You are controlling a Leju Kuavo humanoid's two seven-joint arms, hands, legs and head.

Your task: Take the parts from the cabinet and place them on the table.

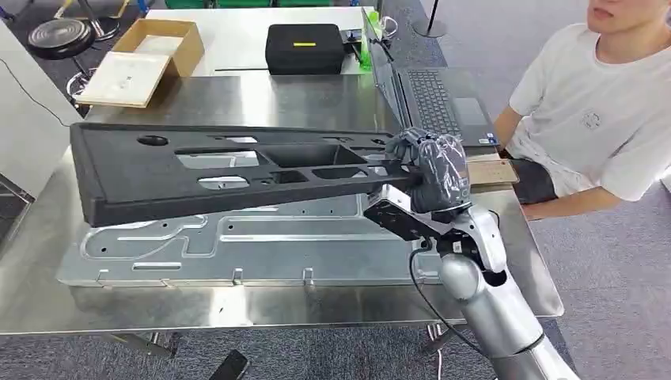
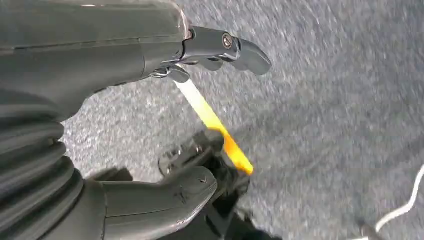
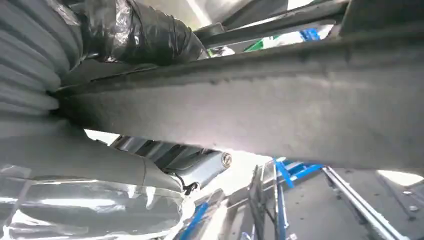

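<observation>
I have the long black foam part [image 1: 229, 170] out of the cabinet and hanging above the steel table [image 1: 332, 103], over the metal plate [image 1: 237, 245] lying there; setting it down remains, I judge. My right hand [image 1: 431, 170] grips its right end, fingers wrapped over the upper edge (thumb underneath). My left hand [image 2: 100, 100] hangs with fingers apart, holding nothing.

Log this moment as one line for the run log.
right hand: holds black foam panel by one end above metal plate | left hand: holds nothing, over floor | panel: not yet set down
</observation>
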